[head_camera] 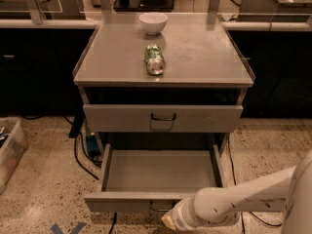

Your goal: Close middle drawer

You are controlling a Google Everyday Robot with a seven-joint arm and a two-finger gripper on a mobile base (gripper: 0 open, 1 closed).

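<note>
A green can (pixel 155 60) lies on its side on the grey top of the cabinet (pixel 204 52), near the middle. It has marks on it, but I cannot read any words. A white bowl (pixel 153 22) stands on the far side of the top, just behind the can. I cannot tell if anything is in the bowl.

The middle drawer (pixel 161 172) is low down on the cabinet and is pulled far out toward the near side. It is a wide grey tray with a flat bottom and a short front panel. Its bare grey bottom shows. A small dark loop handle (pixel 157 208) sits in the middle of the front panel.

Above it is the upper drawer (pixel 163 118), with a taller grey front and a black handle. It sticks out only a little.

The gripper (pixel 168 221) is at the near edge, just in front of the middle drawer's front panel, a bit right of the handle. The white arm (pixel 243 201) comes in from the right. I cannot tell if the gripper is spread apart or pressed together.

A clear bin (pixel 9 150) with some things in it sits on the floor at the left.
</note>
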